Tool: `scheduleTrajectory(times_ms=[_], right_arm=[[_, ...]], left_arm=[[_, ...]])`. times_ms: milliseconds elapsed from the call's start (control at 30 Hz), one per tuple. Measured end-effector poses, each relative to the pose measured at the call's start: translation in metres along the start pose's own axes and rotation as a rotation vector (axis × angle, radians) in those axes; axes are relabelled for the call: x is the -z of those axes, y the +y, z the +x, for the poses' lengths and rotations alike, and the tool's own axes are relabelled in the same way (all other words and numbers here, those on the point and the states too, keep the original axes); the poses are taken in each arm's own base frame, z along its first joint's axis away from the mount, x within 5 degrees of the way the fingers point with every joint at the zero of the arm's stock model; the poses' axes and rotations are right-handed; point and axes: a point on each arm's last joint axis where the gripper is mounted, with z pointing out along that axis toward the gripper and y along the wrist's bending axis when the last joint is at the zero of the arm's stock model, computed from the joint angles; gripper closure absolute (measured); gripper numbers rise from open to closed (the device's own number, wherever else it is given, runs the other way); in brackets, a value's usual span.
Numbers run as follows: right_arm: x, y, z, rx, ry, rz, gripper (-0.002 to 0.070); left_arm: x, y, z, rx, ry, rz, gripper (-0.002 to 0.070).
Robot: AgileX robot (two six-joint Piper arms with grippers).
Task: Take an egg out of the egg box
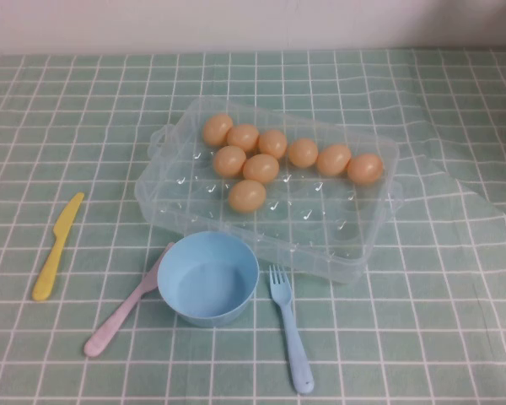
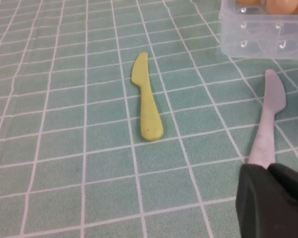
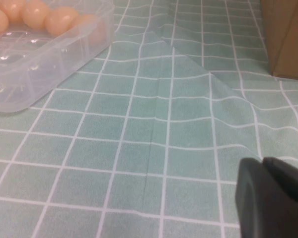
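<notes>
Starting with the high view: the clear egg box (image 1: 354,253) sits mid-table on the green checked cloth (image 1: 51,126), holding nine tan eggs, all in its far half. Six form the back row, two sit in front of that, and one egg (image 1: 247,196) sits alone nearest the front, the easiest pick. One light-blue bowl (image 1: 208,278) stands just in front of the box. One pink knife (image 1: 122,312) lies partly under the bowl's left side, one blue fork (image 1: 292,333) to its right, one yellow knife (image 1: 57,246) well apart on the left. Only a bit of the left arm shows here, so no egg is lifted yet; judged as the very start, the approach not begun.

Left wrist view: the left gripper (image 2: 273,201) shows as a dark tip low in the corner, above the cloth near the pink knife's handle, with the yellow knife beyond. Its jaws are together.

Right wrist view: the right gripper (image 3: 274,198) is likewise only a dark corner, over bare wrinkled cloth well apart from the box; its jaws are together. One brown box-like thing (image 3: 288,34) stands at the far edge.

Next move likely calls for one arm to reach over the box wall, descend with jaws apart around one egg, and close gently.
</notes>
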Motion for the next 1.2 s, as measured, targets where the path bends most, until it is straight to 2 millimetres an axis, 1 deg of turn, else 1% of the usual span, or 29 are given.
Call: scheduleTrajectory(times_ms=[833, 900, 1000, 1200], right_arm=[[0.0, 0.0, 0.0, 0.0, 0.0, 0.0, 0.0694], [0.0, 0.0, 0.0, 0.0, 0.0, 0.0, 0.0694], [0.0, 0.0, 0.0, 0.0, 0.0, 0.0, 0.0694], [0.0, 0.0, 0.0, 0.0, 0.0, 0.0, 0.0694]], left_arm=[[0.0, 0.0, -0.001, 0.015, -0.009, 0.005, 0.068], [0.0, -0.002, -0.002, 0.055, -0.024, 0.019, 0.068], [0.0, -0.003, -0.006, 0.162, -0.063, 0.043, 0.068], [0.002, -0.005, -0.019, 0.451, -0.196, 0.098, 0.068]])
